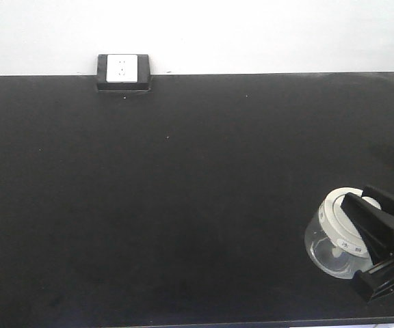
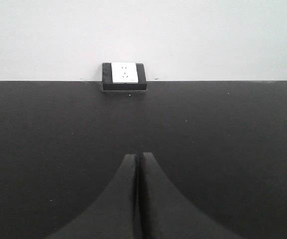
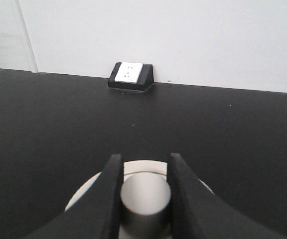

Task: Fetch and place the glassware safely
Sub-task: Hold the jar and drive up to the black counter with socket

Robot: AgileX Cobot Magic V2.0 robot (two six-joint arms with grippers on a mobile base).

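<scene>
The glass jar (image 1: 328,244) sat directly under the right gripper (image 1: 359,197), whose two black fingers (image 3: 112,186) were clamped on either side of the lid's grey central knob (image 3: 144,200). From the front view we could not tell whether the jar's base rested on the table or hung just above it.

The table (image 1: 183,205) was a broad, matte black surface that spread forward and to the left of that gripper, with only a few pale specks on it. A plain white wall (image 1: 265,34) rose behind its far edge. In the right wrist view, a faint vertical seam ran down the wall at the far left.

The jar itself was small and squat, with clear glass bulging below a wide cream-white round lid (image 1: 332,211). The lid carried small dark markings near its rim and looked slightly tipped toward the camera.

Well ahead of the right gripper and off to its left, a black socket box (image 1: 123,72) with a white face stood against the wall at the table's far edge. It lay straight ahead of the left gripper (image 2: 138,158), whose fingers were pressed together on nothing, low over bare tabletop.
</scene>
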